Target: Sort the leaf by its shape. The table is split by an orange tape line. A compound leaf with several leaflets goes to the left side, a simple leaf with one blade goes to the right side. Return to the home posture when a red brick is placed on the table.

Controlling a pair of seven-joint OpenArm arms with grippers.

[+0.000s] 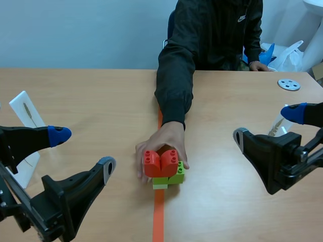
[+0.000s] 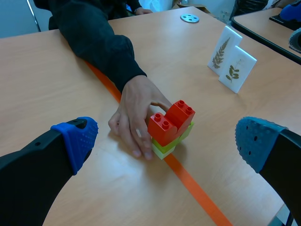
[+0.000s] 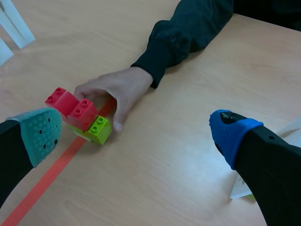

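The left arm (image 1: 35,206) comes in low from the robot's left, and its left claw (image 1: 83,151) stands wide open, its two thick black fingers well apart, each tipped with a dotted pad (image 2: 77,139). The right arm (image 1: 298,156) comes in low from the opposite side, and its right claw (image 1: 267,126) gapes the same way, with a grey-green pad (image 3: 42,134) on one finger and a blue pad (image 3: 230,134) on the other. Both claws point inward toward the middle of the table, well apart from each other.
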